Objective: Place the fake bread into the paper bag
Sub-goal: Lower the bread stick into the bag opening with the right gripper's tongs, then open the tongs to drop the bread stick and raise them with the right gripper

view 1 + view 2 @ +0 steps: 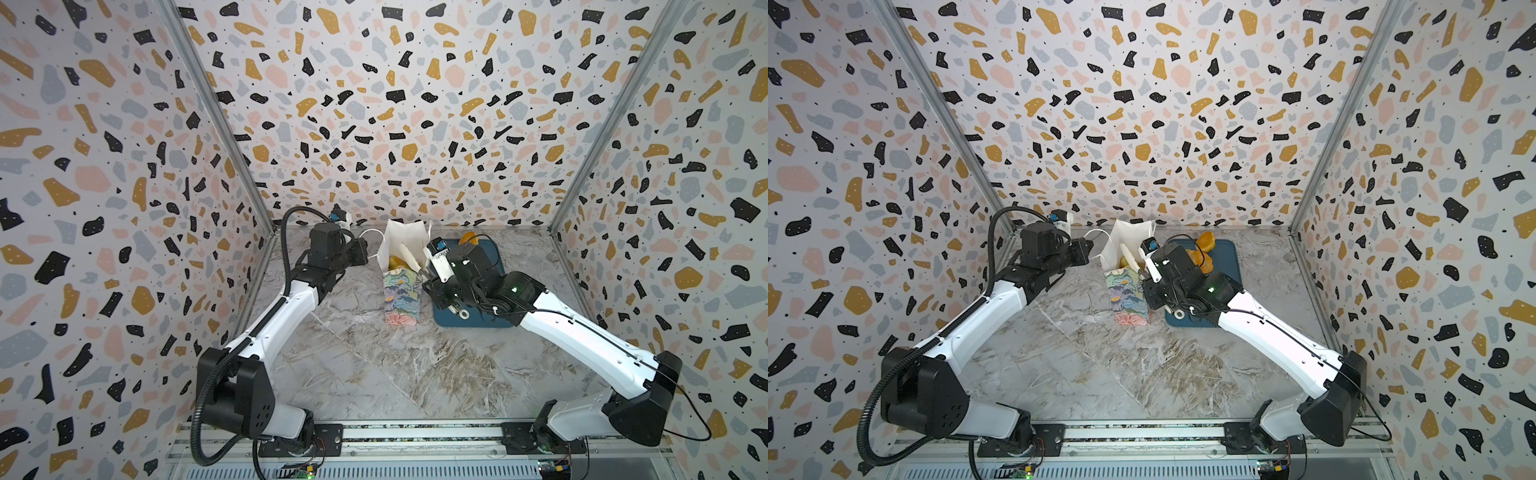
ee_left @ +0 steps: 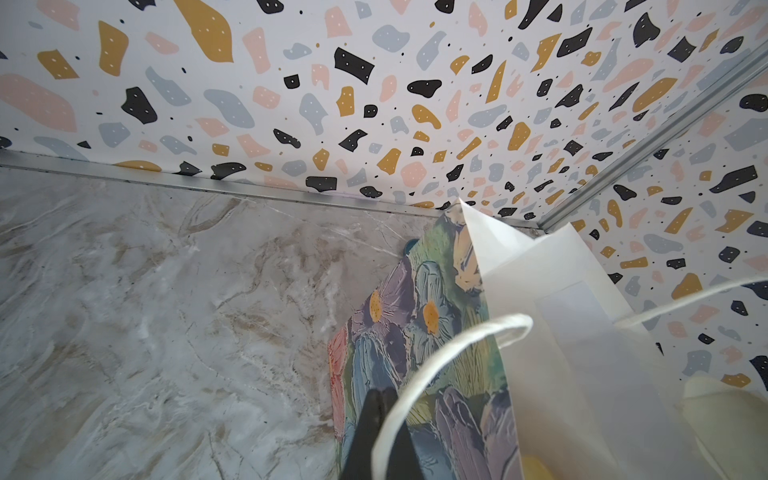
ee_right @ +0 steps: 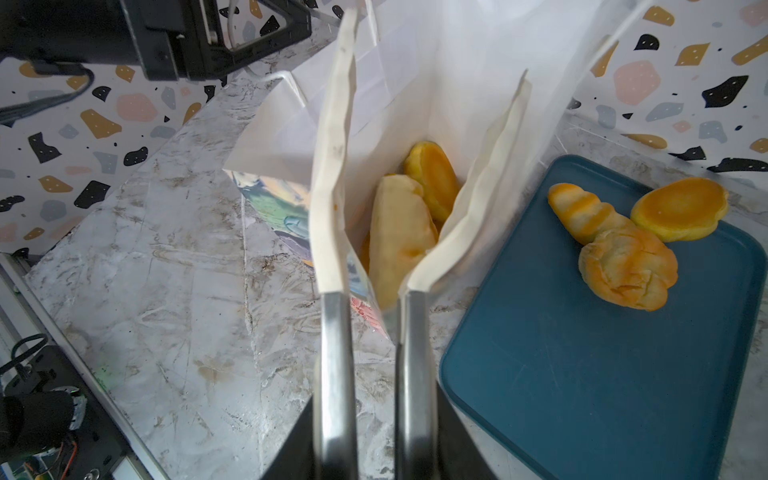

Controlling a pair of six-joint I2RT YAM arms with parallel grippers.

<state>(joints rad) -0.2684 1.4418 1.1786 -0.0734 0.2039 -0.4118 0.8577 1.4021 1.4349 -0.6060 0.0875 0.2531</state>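
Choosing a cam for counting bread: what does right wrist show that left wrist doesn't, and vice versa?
Only right wrist: a clear look into the paper bag, holding a pale ridged loaf and a golden loaf. A striped loaf, a round bun and a golden oval loaf lie on the teal tray. The right gripper has its jaws apart in the bag mouth.
Only left wrist: a broad view of the bag's floral outside, and a white cord handle looping past the left gripper, jaws shut.
Both: bag lining, marble tabletop, terrazzo wall.

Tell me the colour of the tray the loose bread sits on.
Dark teal: the tray shows best in the right wrist view.
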